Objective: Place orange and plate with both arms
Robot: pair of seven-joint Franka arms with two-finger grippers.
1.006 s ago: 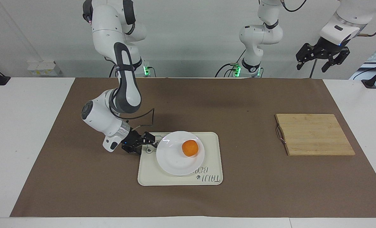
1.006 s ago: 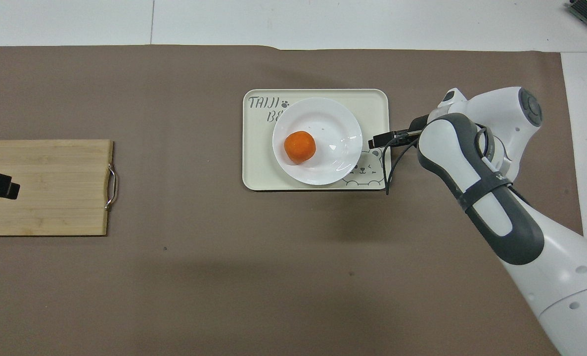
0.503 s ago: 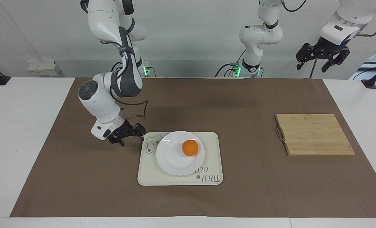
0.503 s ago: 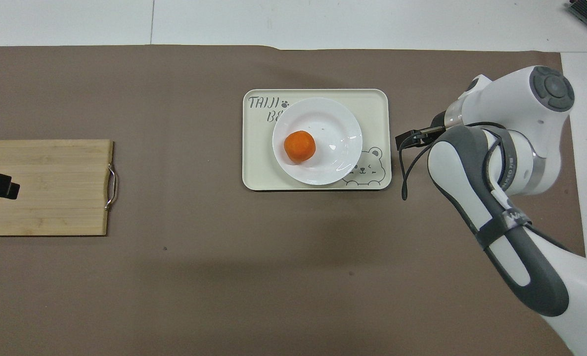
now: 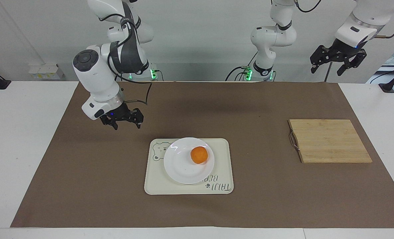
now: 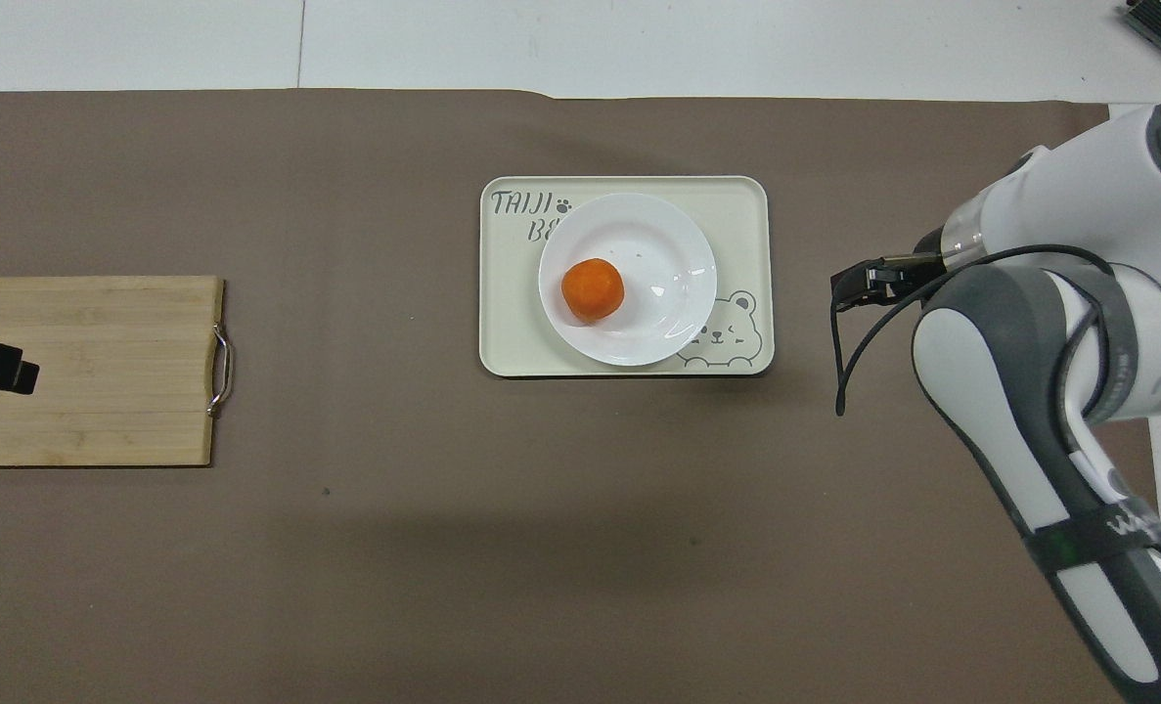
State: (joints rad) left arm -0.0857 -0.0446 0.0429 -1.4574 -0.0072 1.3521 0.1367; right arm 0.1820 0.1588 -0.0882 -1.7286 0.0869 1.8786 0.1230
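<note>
Orange (image 5: 199, 155) sits on plate (image 5: 180, 167), off-centre toward the left arm's end of the table; same fruit shows in overhead view (image 6: 593, 290) on the white dish (image 6: 658, 244). Plate rests on a cream tray (image 5: 221, 166) w/ a bear drawing at one corner and lettering at another, roughly mid-table on the brown mat (image 5: 216, 109). Plate covers much of the tray and its rim hides part of the lettering. Right gripper (image 5: 124, 123) hangs in the air over bare mat, toward the right arm's end from the tray, not touching anything; fingers spread apart, empty. In overhead view only its dark tip (image 6: 862, 282) pokes out from under the white arm, w/ a black cable looping below it. Left gripper (image 5: 337, 63) is up high over the table edge near its own base, waiting, jaws wide, holding nothing. Wooden cutting board (image 5: 329, 141) w/ a metal handle lies flat toward the left arm's end, well apart from the tray.
</note>
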